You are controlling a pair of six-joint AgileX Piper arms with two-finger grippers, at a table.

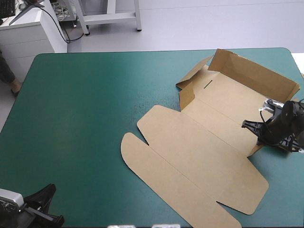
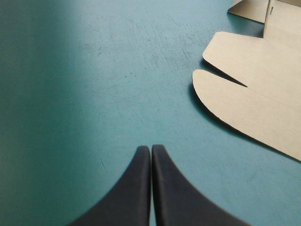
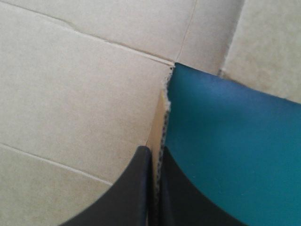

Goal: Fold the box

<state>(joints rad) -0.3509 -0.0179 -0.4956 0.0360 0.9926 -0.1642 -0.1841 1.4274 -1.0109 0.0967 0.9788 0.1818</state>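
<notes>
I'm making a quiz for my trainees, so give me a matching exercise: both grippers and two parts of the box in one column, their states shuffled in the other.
Things: 1 left gripper; 2 right gripper; 3 box lid; 4 box far wall.
States: A standing up; B shut on a box edge; C lying flat; D shut on nothing, over bare teal-green cover.
Pairs: 1-D; 2-B; 3-C; 4-A.

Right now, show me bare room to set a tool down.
Bare: the teal-green cover, from the table's left edge to the rounded flap of the brown board box. Crowded: the right half, with the box and the black-fingered right gripper.
</notes>
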